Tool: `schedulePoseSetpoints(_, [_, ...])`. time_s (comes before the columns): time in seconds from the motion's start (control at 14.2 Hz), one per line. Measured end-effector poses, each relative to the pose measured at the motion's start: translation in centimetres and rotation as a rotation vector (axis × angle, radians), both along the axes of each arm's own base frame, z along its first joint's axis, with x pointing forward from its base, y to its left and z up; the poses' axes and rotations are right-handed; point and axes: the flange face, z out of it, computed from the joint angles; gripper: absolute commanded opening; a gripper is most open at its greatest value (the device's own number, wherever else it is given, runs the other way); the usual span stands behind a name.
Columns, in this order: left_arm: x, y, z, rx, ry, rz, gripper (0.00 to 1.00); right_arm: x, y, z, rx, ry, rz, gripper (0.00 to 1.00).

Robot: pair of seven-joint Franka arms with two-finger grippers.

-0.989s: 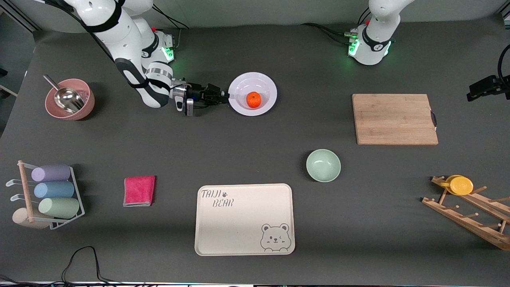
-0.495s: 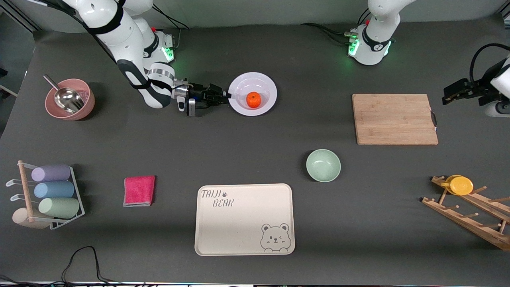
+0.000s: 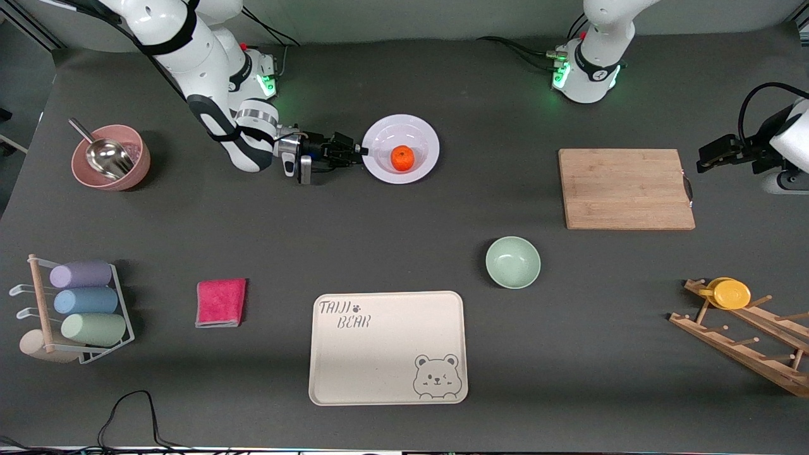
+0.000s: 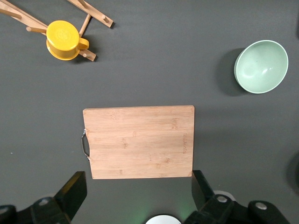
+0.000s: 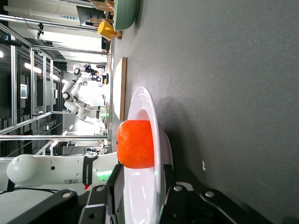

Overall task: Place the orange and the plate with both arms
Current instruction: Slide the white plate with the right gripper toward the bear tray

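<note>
Tray (image 3: pixel 385 341) lettered "TAIJI BEAR", bear drawing

The right gripper (image 3: pixel 359 150) is closing on the rim of the round pale lavender-white plate (image 3: pixel 422 134), with the small bright-orange orange (image 3: pixel 402 158) just ahead of its fingertips in the well. From there toward the front camera the dark table lies bare as far as the cream rectangular bear tray (image 3: pixel 388 347); the mint-green round bowl (image 3: pixel 512 261) stands off that path. The left gripper (image 4: pixel 135 198), jaws wide, hangs over bare table at its own end, the bamboo cutting board (image 3: pixel 626 188) flat beside it.
</note>
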Motion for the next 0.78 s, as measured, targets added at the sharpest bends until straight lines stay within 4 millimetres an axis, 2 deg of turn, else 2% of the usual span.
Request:
schedulePoseSetpoints(0.21, [-0.01, 0.0, 0.01, 0.0, 0.0, 0.0, 1.0, -0.22, 0.55, 0.07, 0.003, -0.005, -0.001, 0.22])
schedulePoseSetpoints(0.42, [-0.01, 0.0, 0.02, 0.0, 0.0, 0.0, 1.0, -0.34, 0.7, -0.01, 0.001, -0.02, -0.004, 0.0])
schedulePoseSetpoints(0.78, [-0.02, -0.01, 0.04, 0.0, -0.001, 0.0, 1.0, -0.32, 0.74, -0.06, 0.0, -0.022, -0.004, 0.0])
